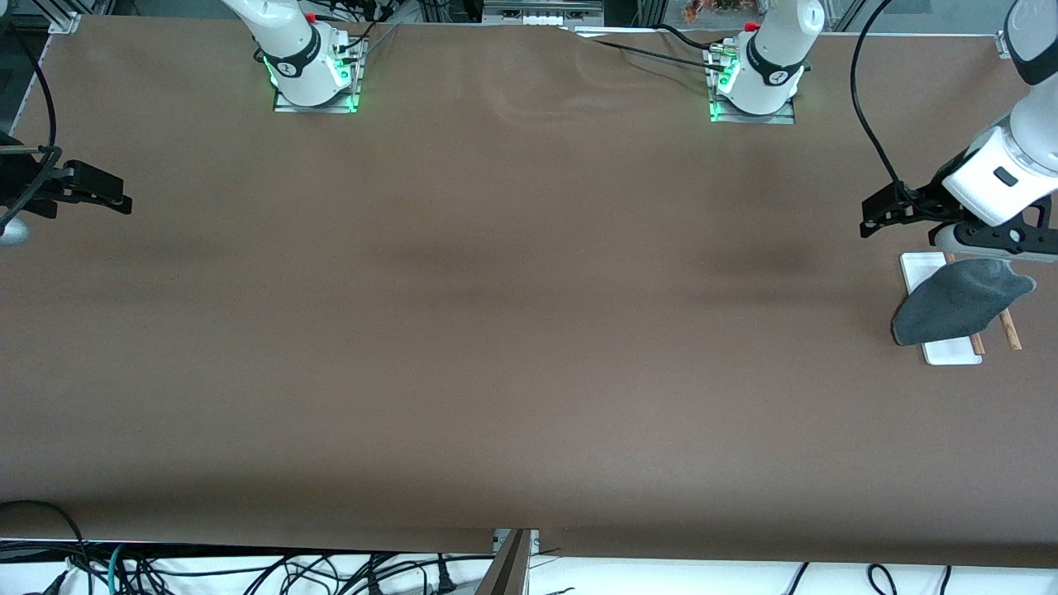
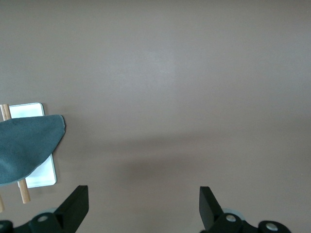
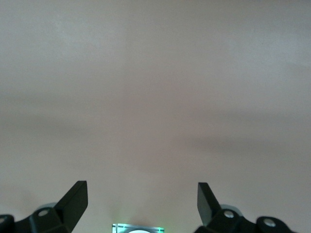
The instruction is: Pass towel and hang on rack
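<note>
Front view: the towel (image 1: pixel 959 302) is seen draped over the rack (image 1: pixel 950 351) at the left arm's end of the table, covering most of the white base and the rods, with rod ends showing nearer the camera. The left gripper (image 1: pixel 876 216) is held in the air just beside the rack, toward the table's middle, apart from the towel. The right gripper (image 1: pixel 103 192) waits over bare table (image 1: pixel 512 330) at the right arm's end. Left wrist view: the left gripper (image 2: pixel 141 204) is shown spread wide and empty; the towel (image 2: pixel 26 145) lies off to one side of the fingers (image 2: pixel 75 204), untouched. Right wrist view: the right gripper (image 3: pixel 141 199) is shown spread, with nothing between its fingers. Risk, as judged: the towel sits skewed over the rods, so a brush from the left arm could drag it off or tip the light rack.
</note>
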Robot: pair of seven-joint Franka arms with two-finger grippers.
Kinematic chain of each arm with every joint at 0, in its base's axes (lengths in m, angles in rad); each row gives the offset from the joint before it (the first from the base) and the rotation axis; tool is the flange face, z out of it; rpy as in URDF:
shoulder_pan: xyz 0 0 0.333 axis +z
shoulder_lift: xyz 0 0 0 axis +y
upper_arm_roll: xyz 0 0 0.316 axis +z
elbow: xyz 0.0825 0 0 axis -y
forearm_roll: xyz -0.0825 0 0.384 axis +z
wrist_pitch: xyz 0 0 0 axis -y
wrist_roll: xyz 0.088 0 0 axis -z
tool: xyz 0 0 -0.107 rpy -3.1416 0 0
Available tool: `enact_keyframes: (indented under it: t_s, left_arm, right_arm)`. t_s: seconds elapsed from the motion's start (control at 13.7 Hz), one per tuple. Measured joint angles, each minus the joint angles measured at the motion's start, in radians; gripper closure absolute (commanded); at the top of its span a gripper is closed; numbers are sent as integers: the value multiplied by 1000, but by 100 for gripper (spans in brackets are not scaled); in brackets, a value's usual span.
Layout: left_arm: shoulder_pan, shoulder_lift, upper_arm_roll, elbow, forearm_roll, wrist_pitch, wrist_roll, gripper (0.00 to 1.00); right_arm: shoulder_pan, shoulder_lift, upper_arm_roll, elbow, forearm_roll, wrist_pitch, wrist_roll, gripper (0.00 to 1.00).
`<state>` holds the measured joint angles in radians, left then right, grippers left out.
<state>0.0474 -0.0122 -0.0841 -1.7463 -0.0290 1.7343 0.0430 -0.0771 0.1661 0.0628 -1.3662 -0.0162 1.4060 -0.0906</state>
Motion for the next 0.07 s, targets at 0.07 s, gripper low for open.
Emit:
enact_keyframes:
  t_s: [0.07]
  left_arm:
    - [-21, -5, 19, -5, 0, 2, 0, 0]
  right_arm:
    - [0, 0, 0, 0, 0, 0, 0, 0]
